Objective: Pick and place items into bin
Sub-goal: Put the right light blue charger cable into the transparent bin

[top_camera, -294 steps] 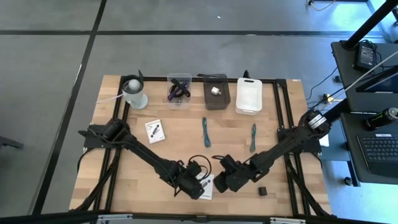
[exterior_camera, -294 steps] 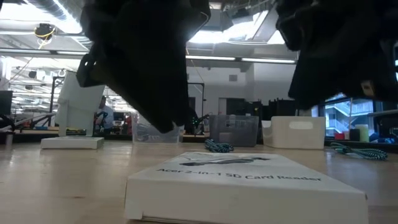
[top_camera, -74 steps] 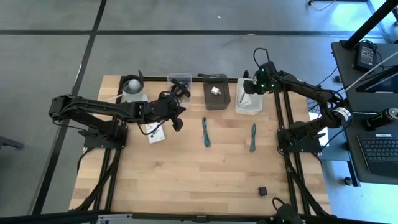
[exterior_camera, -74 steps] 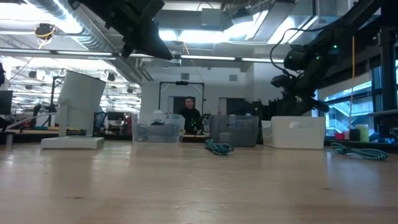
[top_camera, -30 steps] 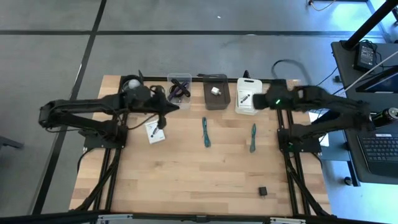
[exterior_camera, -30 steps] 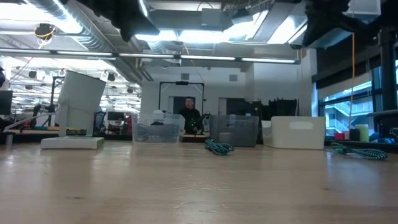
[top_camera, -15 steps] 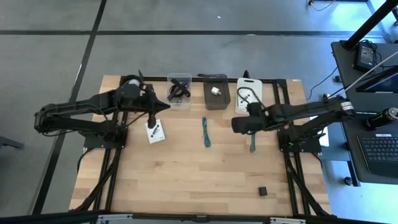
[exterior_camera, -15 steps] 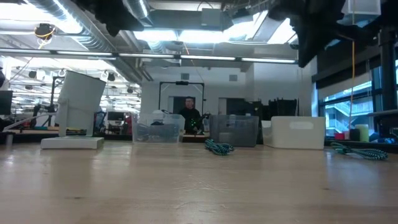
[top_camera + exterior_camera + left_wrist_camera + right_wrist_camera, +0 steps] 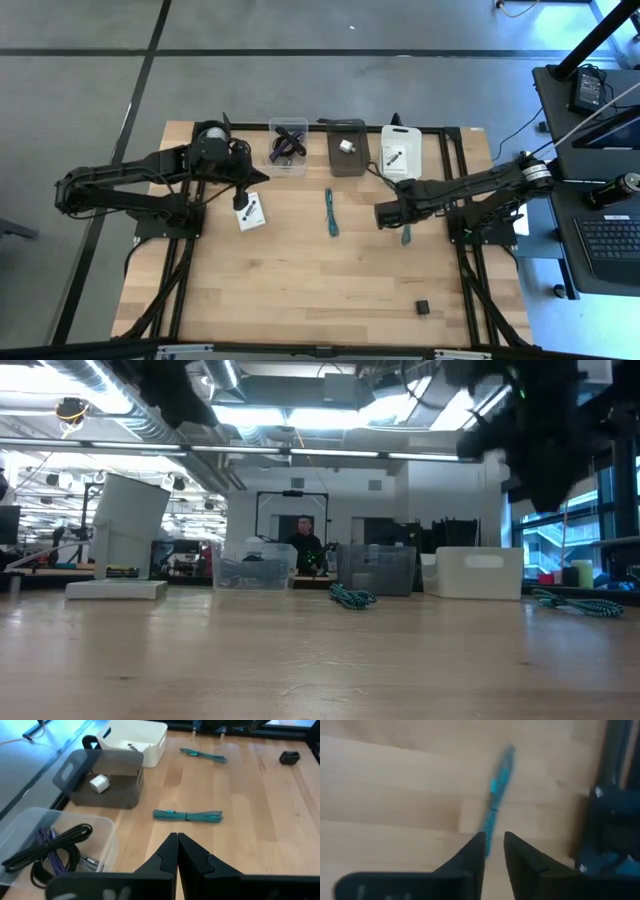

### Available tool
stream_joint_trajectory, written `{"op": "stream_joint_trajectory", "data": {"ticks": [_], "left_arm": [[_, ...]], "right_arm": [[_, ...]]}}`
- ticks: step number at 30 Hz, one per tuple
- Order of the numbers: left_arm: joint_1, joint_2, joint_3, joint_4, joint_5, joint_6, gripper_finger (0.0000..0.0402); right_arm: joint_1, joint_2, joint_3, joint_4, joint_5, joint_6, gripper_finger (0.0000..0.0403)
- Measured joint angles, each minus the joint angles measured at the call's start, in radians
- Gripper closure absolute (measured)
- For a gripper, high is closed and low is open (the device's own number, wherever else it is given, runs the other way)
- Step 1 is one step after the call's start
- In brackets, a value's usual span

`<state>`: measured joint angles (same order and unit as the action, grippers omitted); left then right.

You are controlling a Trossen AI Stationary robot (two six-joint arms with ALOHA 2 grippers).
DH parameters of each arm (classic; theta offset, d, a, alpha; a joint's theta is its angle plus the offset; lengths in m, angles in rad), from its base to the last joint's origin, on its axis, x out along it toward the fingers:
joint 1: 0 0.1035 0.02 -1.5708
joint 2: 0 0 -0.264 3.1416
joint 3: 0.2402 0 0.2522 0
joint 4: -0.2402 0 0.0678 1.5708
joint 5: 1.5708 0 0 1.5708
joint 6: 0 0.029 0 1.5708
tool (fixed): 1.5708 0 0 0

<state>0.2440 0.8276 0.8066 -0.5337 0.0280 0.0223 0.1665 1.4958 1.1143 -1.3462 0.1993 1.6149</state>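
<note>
right gripper [image 9: 494,851] over teal strap [image 9: 496,795], fingers slightly parted | should centre on it before pinching – it's thin | left gripper [image 9: 177,851] pressed together, near card [image 9: 250,211]

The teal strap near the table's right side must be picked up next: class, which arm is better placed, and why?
The right arm, probably. Its end effector hovers beside that teal strap, fingers slightly apart with the strap just ahead. The left end effector, fingers shut, is over the white card across the table.

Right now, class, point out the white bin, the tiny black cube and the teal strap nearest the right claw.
white bin [image 9: 400,176]: high view, near rim.
tiny black cube [image 9: 423,307]: high view, top face.
teal strap [image 9: 491,819]: right wrist view, mid-length.
right claw [image 9: 494,851]: right wrist view, between fingertips.
</note>
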Motion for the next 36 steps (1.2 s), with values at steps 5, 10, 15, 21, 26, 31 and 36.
{"op": "stream_joint_trajectory", "data": {"ticks": [5,10,15,21,26,31,36], "left_arm": [[0.0,0.0,0.0,-0.01,0.002,-0.018,0.04],[0.0,0.0,0.0,-0.01,0.015,-0.019,0.04],[0.0,0.0,0.0,-0.008,0.015,-0.019,0.04],[0.0,0.001,0.0,0.038,0.01,-0.035,0.04],[0.0,0.001,0.0,0.086,0.006,-0.039,0.04],[0.0,0.007,0.0,0.118,0.006,-0.037,0.04],[0.0,0.017,0.0,0.123,-0.019,-0.037,0.04]], "right_arm": [[0.0,-0.004,-0.16,0.1,-0.115,0.081,0.0277],[0.0,-0.005,-0.303,0.353,-0.178,0.088,0.0227],[-0.001,-0.001,-0.389,0.499,-0.182,0.129,0.0188],[-0.001,-0.006,-0.461,0.533,-0.214,0.147,0.0178],[-0.001,-0.006,-0.47,0.578,-0.2,0.136,0.0237],[0.0,-0.003,-0.467,0.591,-0.17,0.104,0.0363],[0.003,-0.042,-0.459,0.592,-0.157,0.058,0.0382]]}}
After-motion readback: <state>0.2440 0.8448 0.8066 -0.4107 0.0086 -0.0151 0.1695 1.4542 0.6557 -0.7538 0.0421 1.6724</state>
